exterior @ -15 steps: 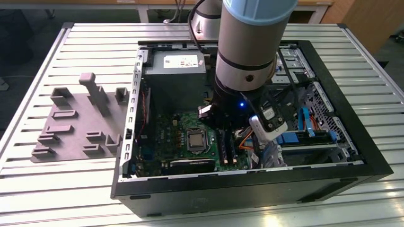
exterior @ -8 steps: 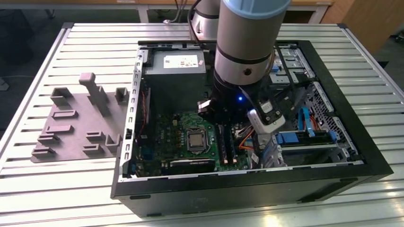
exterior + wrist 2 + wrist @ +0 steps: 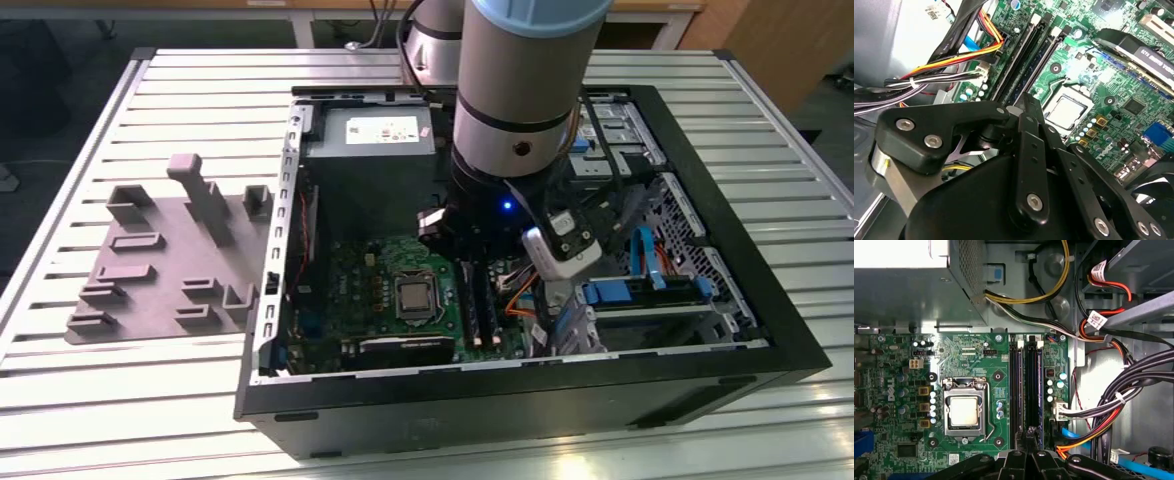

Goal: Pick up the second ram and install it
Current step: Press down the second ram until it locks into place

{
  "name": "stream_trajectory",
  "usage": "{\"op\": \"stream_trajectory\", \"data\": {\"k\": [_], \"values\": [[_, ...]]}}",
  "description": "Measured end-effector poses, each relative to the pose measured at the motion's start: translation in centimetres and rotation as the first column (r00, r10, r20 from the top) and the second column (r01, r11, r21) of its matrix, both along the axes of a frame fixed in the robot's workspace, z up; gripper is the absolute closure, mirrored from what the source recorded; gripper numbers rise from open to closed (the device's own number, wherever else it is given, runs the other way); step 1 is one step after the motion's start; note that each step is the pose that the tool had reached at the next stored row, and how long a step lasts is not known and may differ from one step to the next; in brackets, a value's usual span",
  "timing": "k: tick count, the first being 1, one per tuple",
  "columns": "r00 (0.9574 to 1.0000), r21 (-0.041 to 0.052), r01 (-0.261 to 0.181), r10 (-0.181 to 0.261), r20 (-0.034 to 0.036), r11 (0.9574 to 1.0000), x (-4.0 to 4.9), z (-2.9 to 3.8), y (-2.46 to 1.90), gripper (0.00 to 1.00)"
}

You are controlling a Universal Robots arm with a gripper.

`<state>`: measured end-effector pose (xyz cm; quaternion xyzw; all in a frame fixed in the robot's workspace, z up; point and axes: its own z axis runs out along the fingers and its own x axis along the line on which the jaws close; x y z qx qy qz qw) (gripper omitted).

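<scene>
Sitting in its slot — the second ram below the fingers.

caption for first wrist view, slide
Gripper poised over the black memory slots beside the CPU socket on the motherboard.

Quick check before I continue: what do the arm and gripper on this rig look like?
The arm is a thick silver-grey cylinder with a pale blue cap, a black joint band and a small blue light at the wrist. The gripper is matte black linkage bars joined by silver screws on a black base.
</scene>
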<state>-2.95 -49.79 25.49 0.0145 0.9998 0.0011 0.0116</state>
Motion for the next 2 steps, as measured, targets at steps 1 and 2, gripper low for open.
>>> {"op": "stream_trajectory", "data": {"k": [1,2], "values": [[1.0,0.0,0.0,0.0,0.0,1.0,0.0,0.0,0.0,0.89],[1.0,0.0,0.0,0.0,0.0,1.0,0.0,0.0,0.0,0.89]]}}
